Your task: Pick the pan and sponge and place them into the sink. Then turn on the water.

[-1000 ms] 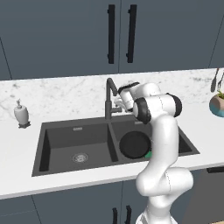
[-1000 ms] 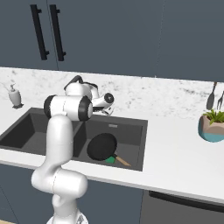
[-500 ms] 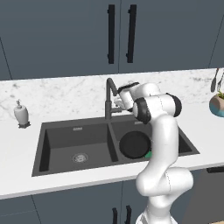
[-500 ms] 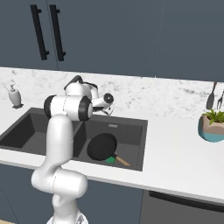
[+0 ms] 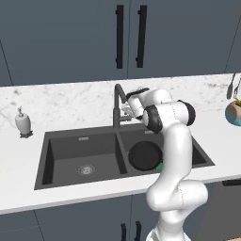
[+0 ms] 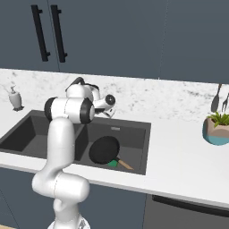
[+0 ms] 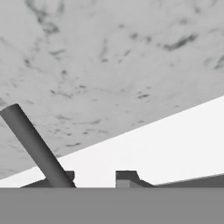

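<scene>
- Pan point(image 5: 145, 155): lies tilted in the right basin of the sink point(image 5: 70, 146), handle toward the front right.
- Sponge point(image 6: 113, 163): a green corner shows beside the pan, same basin.
- Faucet point(image 5: 116, 106): rises behind the divider between the basins.
- Gripper point(image 5: 126, 109): at the faucet's side lever, apparently touching it; whether its jaws are together cannot be told.
- Worktop point(image 6: 179, 152): white marble around the sink.

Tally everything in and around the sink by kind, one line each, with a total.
Pan, in the right basin of the sink: 1
Sponge, green, beside the pan: 1
Faucet: 1
Soap dispenser on the counter: 1
Potted plant: 1
Total: 5
</scene>
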Available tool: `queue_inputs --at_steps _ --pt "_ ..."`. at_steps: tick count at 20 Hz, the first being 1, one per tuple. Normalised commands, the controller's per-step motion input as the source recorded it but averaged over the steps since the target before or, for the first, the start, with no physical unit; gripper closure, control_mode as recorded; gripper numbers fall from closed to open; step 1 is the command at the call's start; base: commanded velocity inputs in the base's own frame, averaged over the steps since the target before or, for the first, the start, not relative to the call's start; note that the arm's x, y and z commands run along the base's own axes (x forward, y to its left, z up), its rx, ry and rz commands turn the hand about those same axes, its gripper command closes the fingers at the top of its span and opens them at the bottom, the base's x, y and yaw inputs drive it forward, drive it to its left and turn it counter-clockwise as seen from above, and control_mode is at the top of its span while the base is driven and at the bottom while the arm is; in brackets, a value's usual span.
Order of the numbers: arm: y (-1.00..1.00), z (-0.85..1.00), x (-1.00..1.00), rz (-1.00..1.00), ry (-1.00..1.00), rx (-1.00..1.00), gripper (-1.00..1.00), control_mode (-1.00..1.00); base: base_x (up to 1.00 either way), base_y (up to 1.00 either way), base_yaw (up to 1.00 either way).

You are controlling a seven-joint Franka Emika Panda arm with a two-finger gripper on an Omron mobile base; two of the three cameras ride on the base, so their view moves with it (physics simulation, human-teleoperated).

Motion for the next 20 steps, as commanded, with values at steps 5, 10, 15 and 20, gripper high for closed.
queue_inputs --at_steps 5,10,15,20 --pt "0.0 -0.12 0.0 -0.09 0.0 0.14 1.0 -1.0 0.0 0.0 0.0" --pt "0.0 -0.08 0.0 -0.16 0.0 0.16 1.0 -1.0 0.0 0.0 0.0" --pt "0.0 -0.02 0.0 -0.25 0.01 0.17 1.0 -1.0 0.0 0.0 0.0" --pt "-0.05 -0.04 0.0 -0.28 0.06 0.15 1.0 -1.0 0.0 0.0 0.0"
